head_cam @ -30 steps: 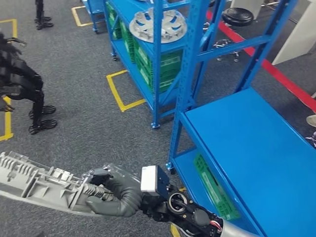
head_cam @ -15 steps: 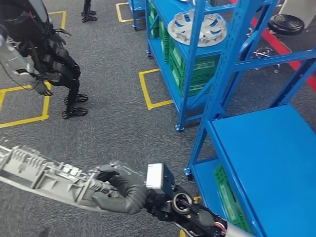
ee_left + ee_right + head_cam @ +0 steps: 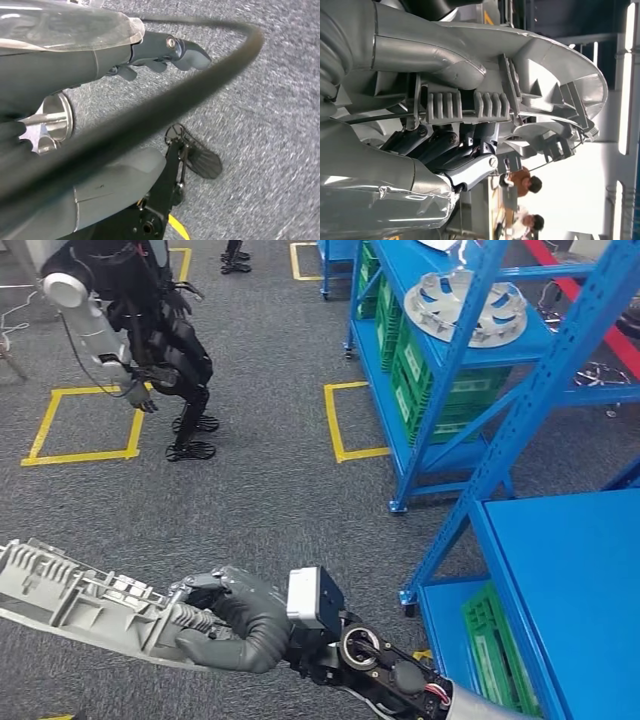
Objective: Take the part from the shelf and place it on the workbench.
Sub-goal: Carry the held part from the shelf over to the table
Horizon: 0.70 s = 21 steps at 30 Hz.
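The part (image 3: 83, 600) is a long grey plastic moulding with ribs and clips, lying level low at the left of the head view. My right hand (image 3: 238, 625) grips its near end, the arm coming in from the lower right. In the right wrist view the part (image 3: 546, 95) runs across the thumb and dark fingers (image 3: 444, 145) wrapped around it. My left hand (image 3: 166, 50) hangs over the grey carpet with its fingers stretched out and nothing in them.
Blue shelf racks (image 3: 460, 350) stand at the right with green crates (image 3: 430, 390) and a silver wheel cover (image 3: 464, 305). A blue flat deck (image 3: 573, 580) lies at the lower right. Another humanoid robot (image 3: 151, 330) stands at the upper left by yellow floor markings (image 3: 83, 455).
The whole view has swung left: the racks slid right and the other robot came further into view. My right hand keeps its hold on the part at the same height.
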Each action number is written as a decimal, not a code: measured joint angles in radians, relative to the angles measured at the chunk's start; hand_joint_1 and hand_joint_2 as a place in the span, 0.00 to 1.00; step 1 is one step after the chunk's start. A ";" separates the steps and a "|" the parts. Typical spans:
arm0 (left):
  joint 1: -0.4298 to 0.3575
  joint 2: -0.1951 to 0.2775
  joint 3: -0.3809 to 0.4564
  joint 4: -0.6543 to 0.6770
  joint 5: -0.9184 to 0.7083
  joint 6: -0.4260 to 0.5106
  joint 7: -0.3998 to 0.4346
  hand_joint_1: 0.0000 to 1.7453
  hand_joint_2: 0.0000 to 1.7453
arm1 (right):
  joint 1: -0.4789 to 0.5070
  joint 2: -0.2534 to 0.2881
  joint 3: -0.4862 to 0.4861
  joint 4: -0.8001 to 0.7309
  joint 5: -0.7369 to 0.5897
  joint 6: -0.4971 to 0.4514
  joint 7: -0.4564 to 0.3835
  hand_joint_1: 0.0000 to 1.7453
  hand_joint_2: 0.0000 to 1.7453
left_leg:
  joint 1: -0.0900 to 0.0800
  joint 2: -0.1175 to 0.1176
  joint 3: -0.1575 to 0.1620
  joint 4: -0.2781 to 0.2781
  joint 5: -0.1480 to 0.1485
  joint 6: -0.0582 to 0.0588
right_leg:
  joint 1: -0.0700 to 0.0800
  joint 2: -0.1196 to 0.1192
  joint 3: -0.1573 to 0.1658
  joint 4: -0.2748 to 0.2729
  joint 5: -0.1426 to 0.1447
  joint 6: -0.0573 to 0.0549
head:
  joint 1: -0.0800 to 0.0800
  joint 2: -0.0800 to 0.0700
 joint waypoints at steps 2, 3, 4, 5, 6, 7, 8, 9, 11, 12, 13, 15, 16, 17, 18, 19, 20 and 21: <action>-0.002 0.000 0.000 0.000 -0.007 -0.003 0.000 0.00 1.00 | 0.003 -0.002 -0.002 0.000 0.000 -0.007 0.000 0.98 1.00 | -0.002 -0.019 0.001 0.000 0.000 0.008 | -0.003 0.045 -0.062 0.141 -0.071 0.004 | 0.013 0.000; -0.002 0.000 0.000 0.000 -0.013 -0.007 0.000 0.00 1.00 | 0.007 -0.005 -0.004 0.000 0.001 -0.013 0.000 0.98 1.00 | -0.004 -0.030 0.001 0.000 -0.001 0.010 | -0.003 0.055 -0.099 0.217 -0.099 0.003 | 0.019 0.000; -0.002 0.000 0.000 0.000 -0.020 -0.012 0.000 0.00 1.00 | 0.010 -0.008 -0.005 0.000 0.002 -0.021 0.001 0.98 1.00 | -0.007 -0.043 0.001 0.000 -0.001 0.011 | -0.003 0.060 -0.126 0.267 -0.109 0.001 | 0.023 0.000; -0.002 0.000 0.000 0.000 -0.027 -0.017 0.000 0.00 1.00 | 0.013 -0.011 -0.006 0.000 0.003 -0.029 0.002 0.98 1.00 | -0.010 -0.057 0.003 0.000 -0.001 0.012 | -0.003 0.062 -0.135 0.276 -0.098 -0.003 | 0.027 0.000; -0.001 0.000 -0.001 0.000 -0.035 -0.022 0.000 0.00 1.00 | 0.014 -0.015 -0.008 -0.001 0.004 -0.039 0.003 0.98 1.00 | -0.013 -0.071 0.005 0.000 -0.002 0.013 | -0.001 0.066 -0.124 0.242 -0.066 -0.010 | 0.030 0.000; -0.002 0.001 -0.001 0.000 -0.042 -0.027 0.000 0.00 1.00 | 0.015 -0.019 -0.010 -0.003 0.006 -0.048 0.005 0.98 1.00 | -0.015 -0.085 0.008 0.000 -0.002 0.013 | 0.001 0.076 -0.098 0.173 -0.022 -0.019 | 0.034 0.000; -0.002 0.000 -0.002 0.000 -0.049 -0.032 0.000 0.00 1.00 | 0.016 -0.023 -0.013 -0.006 0.007 -0.058 0.008 0.98 1.00 | -0.017 -0.097 0.009 0.000 -0.002 0.013 | 0.004 0.096 -0.067 0.096 0.016 -0.031 | 0.036 0.000; -0.003 -0.001 -0.003 0.000 -0.056 -0.036 0.000 0.00 1.00 | 0.018 -0.029 -0.017 -0.010 0.009 -0.066 0.009 0.98 1.00 | -0.017 -0.109 0.009 0.000 -0.002 0.012 | 0.006 0.115 -0.041 0.031 0.044 -0.041 | 0.036 0.000; -0.002 -0.002 -0.006 0.000 -0.063 -0.040 0.001 0.00 1.00 | 0.019 -0.040 -0.022 -0.018 0.010 -0.078 0.012 0.98 1.00 | -0.013 -0.127 0.004 -0.001 0.001 0.004 | 0.010 0.135 -0.015 -0.030 0.058 -0.052 | 0.039 0.000; 0.001 -0.001 -0.007 0.000 -0.064 -0.040 0.002 0.00 1.00 | 0.019 -0.045 -0.023 -0.023 0.011 -0.083 0.013 0.98 1.00 | -0.011 -0.137 0.001 -0.004 0.004 -0.002 | 0.011 0.129 -0.010 -0.038 0.060 -0.052 | 0.042 0.000; 0.004 0.002 -0.009 0.001 -0.065 -0.040 0.003 0.00 1.00 | 0.020 -0.048 -0.024 -0.027 0.011 -0.087 0.014 0.98 1.00 | -0.010 -0.142 -0.001 -0.006 0.006 -0.008 | 0.007 0.119 -0.003 -0.048 0.063 -0.051 | 0.047 0.000; 0.005 0.004 -0.010 0.002 -0.065 -0.041 0.003 0.00 1.00 | 0.020 -0.052 -0.026 -0.034 0.010 -0.093 0.017 0.98 1.00 | -0.015 -0.113 -0.019 0.025 -0.017 -0.016 | -0.001 0.097 0.008 -0.070 0.075 -0.051 | 0.042 0.000; 0.003 0.006 -0.011 0.002 -0.065 -0.041 0.003 0.00 1.00 | 0.020 -0.054 -0.026 -0.036 0.010 -0.095 0.018 0.98 1.00 | -0.016 -0.087 -0.042 0.073 -0.045 -0.019 | -0.004 0.084 0.011 -0.079 0.080 -0.051 | 0.035 0.000; 0.000 0.006 -0.011 0.002 -0.065 -0.041 0.003 0.00 1.00 | 0.021 -0.057 -0.027 -0.037 0.010 -0.095 0.018 0.98 1.00 | -0.017 -0.060 -0.074 0.139 -0.079 -0.023 | -0.002 0.071 0.011 -0.082 0.082 -0.052 | 0.025 0.000; -0.002 0.007 -0.011 0.002 -0.065 -0.041 0.003 0.00 1.00 | 0.022 -0.060 -0.027 -0.039 0.010 -0.095 0.018 0.98 1.00 | -0.015 -0.046 -0.109 0.209 -0.109 -0.028 | -0.001 0.058 0.010 -0.082 0.081 -0.053 | 0.017 0.000; -0.002 0.008 -0.012 0.002 -0.065 -0.041 0.003 0.00 1.00 | 0.023 -0.062 -0.027 -0.039 0.008 -0.097 0.019 0.98 1.00 | -0.013 -0.039 -0.135 0.262 -0.125 -0.034 | -0.001 0.045 0.009 -0.082 0.080 -0.053 | 0.011 0.000; -0.002 0.008 -0.014 0.002 -0.064 -0.040 0.003 0.00 1.00 | 0.024 -0.064 -0.027 -0.040 0.007 -0.099 0.020 0.98 1.00 | -0.010 -0.034 -0.144 0.280 -0.122 -0.038 | 0.000 0.033 0.009 -0.081 0.079 -0.052 | 0.007 0.000; -0.001 0.009 -0.016 0.002 -0.064 -0.040 0.003 0.00 1.00 | 0.025 -0.066 -0.027 -0.040 0.004 -0.101 0.021 0.98 1.00 | -0.006 -0.029 -0.131 0.255 -0.101 -0.043 | 0.000 0.021 0.009 -0.079 0.076 -0.050 | 0.002 0.000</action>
